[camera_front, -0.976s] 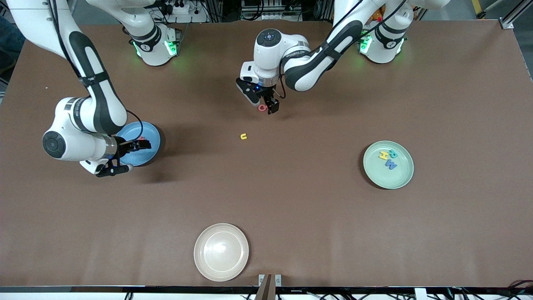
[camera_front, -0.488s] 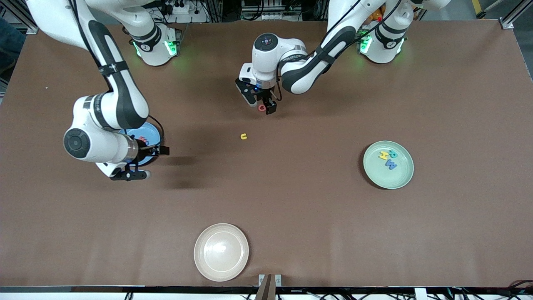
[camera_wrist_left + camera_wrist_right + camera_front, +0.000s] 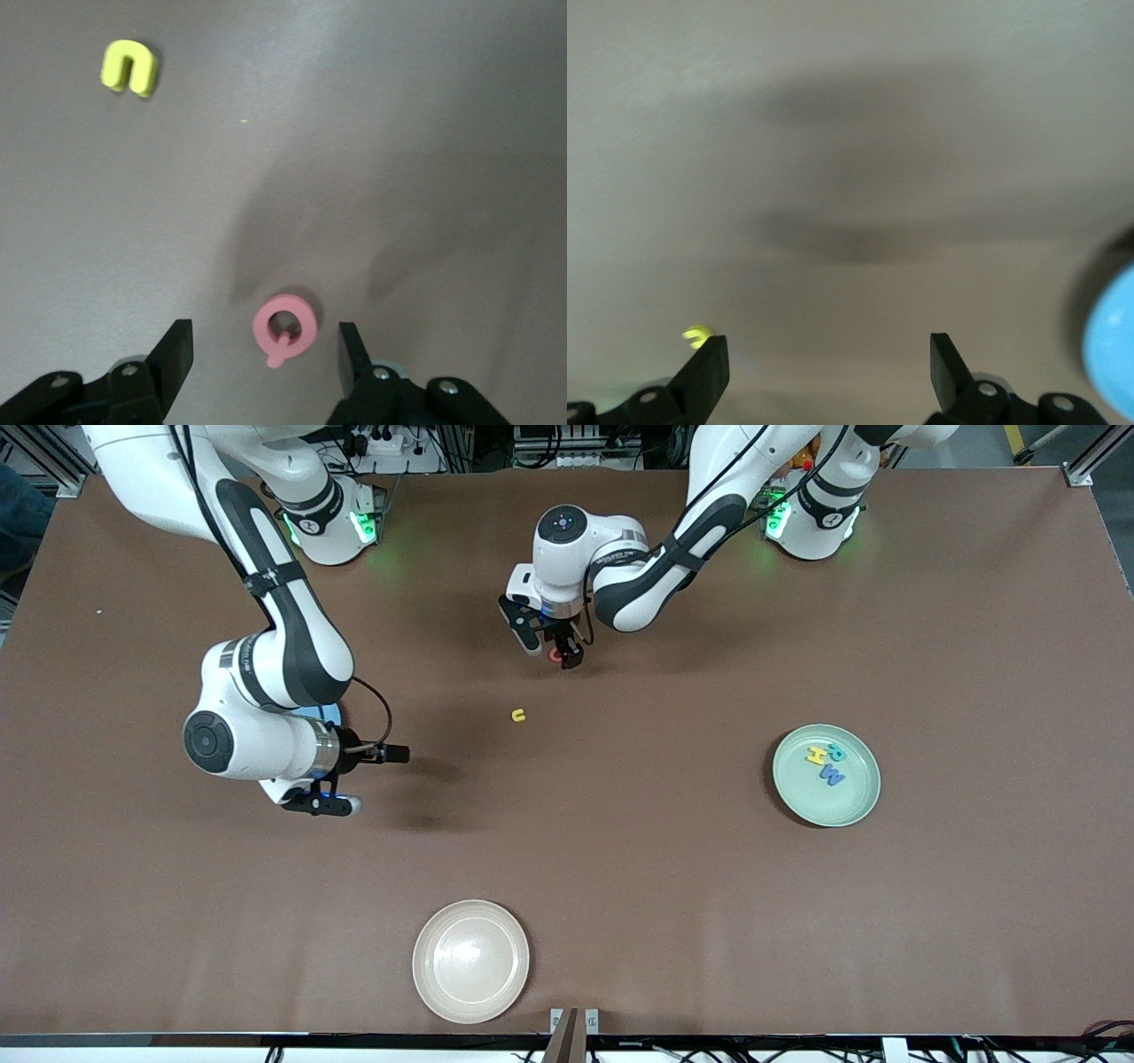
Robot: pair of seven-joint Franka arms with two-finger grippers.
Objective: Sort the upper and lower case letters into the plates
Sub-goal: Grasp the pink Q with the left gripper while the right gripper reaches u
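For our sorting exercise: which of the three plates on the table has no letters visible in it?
The cream-white plate, nearest the front camera. The mint green plate holds three letters; the sky blue plate is mostly hidden under the right arm.

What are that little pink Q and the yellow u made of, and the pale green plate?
Pink Q and yellow u: probably soft foam, matte with thick rounded edges. Pale green plate: likely glazed ceramic or hard plastic, smooth with a faint sheen.

A robotics lab: 2 bench-mounted arms, brown table (image 3: pixel 620 850), cable clutter.
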